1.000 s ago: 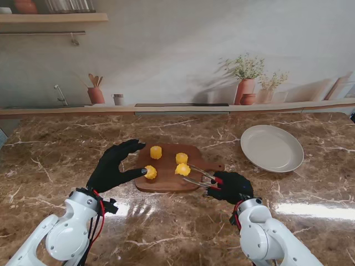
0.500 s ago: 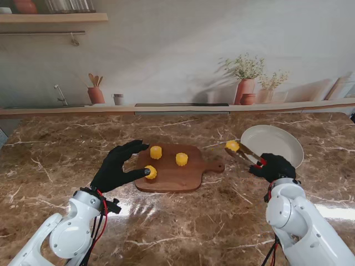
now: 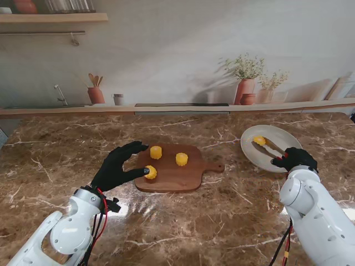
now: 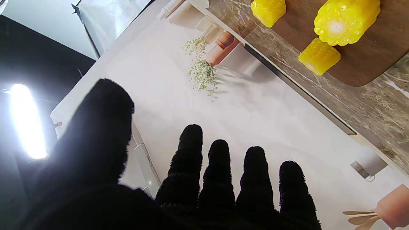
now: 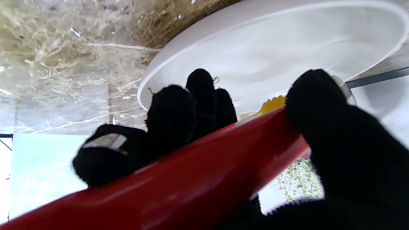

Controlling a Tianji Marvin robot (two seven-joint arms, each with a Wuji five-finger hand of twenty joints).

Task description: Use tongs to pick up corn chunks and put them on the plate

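Marble counter, brown, veined, glossy. Right hand (image 3: pixel 296 158) grips tongs (image 3: pixel 267 147), red handle, metal tips, holding chunk (image 3: pixel 259 141) over round white plate (image 3: pixel 288 142) at 3 o'clock. Judgement: lower close to plate, ease grip slowly so knobbly cylinder doesn't roll off. Left hand (image 3: pixel 115 168) open, empty, beside wooden board (image 3: pixel 177 174); three chunks (image 3: pixel 156 152) left there.

A cutting board (image 3: pixel 172 169) lies on the surface (image 3: pixel 55 160) ahead of me, with three corn chunks (image 3: pixel 156 152) on it: two toward its far edge, one near its left edge. My left hand (image 3: pixel 115 167) sits at the board's left side, raised well above the table. The plate (image 3: pixel 277 141) lies well to the right. My right hand (image 3: pixel 295 159) is at its near rim, and the tongs (image 3: pixel 267 147) reach over the plate to a corn chunk (image 3: pixel 259 140) in its left part.
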